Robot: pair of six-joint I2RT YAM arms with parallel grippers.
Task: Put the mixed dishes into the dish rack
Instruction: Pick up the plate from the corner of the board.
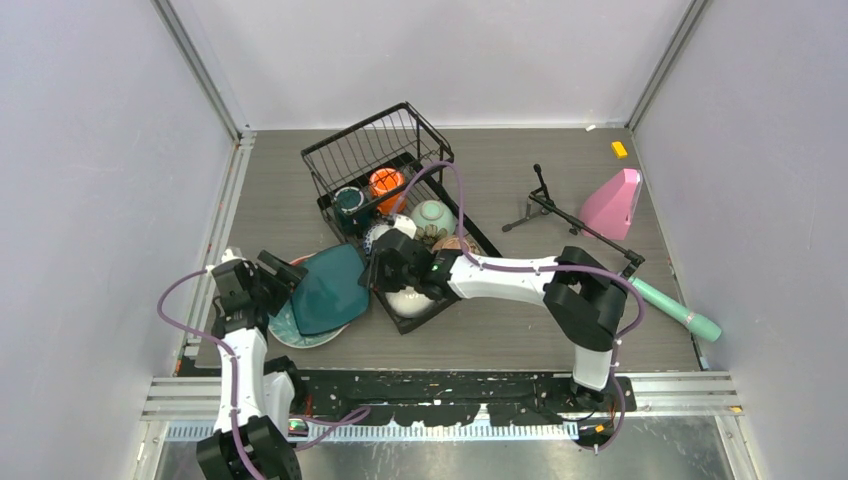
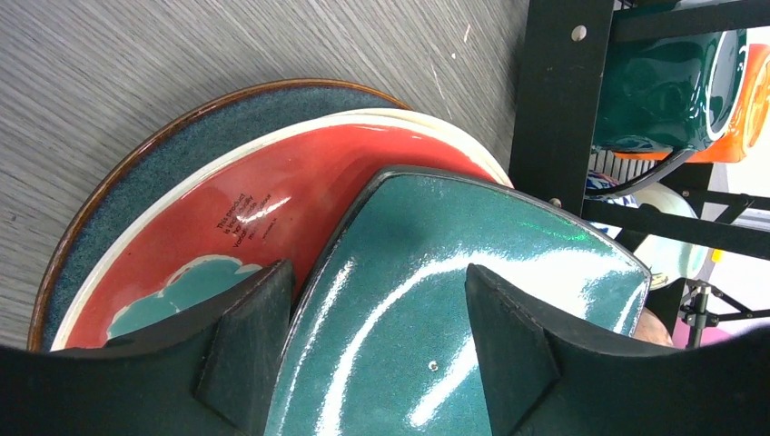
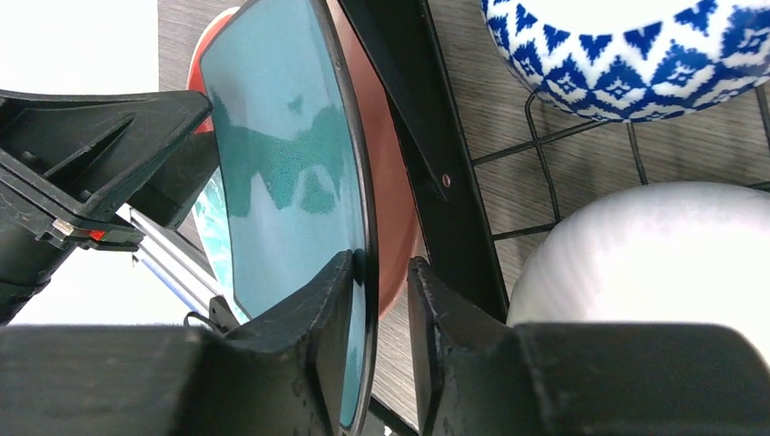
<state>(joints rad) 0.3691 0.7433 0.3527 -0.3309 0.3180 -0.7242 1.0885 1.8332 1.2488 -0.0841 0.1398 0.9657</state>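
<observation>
A dark teal square plate tilts up off a stack of plates left of the dish rack. My left gripper is open and straddles the plate's near-left rim, one finger over the reddish plate, the other on the teal face. My right gripper is open around the plate's right rim: its left finger touches the plate, and a gap shows at the right one. The rack holds a green mug, an orange mug, a mint bowl and a white bowl.
A blue-rimmed plate lies at the bottom of the stack. The rack's black frame runs right beside the right gripper, with a blue-patterned bowl behind it. A black tripod, mint cylinder and pink wedge sit at right.
</observation>
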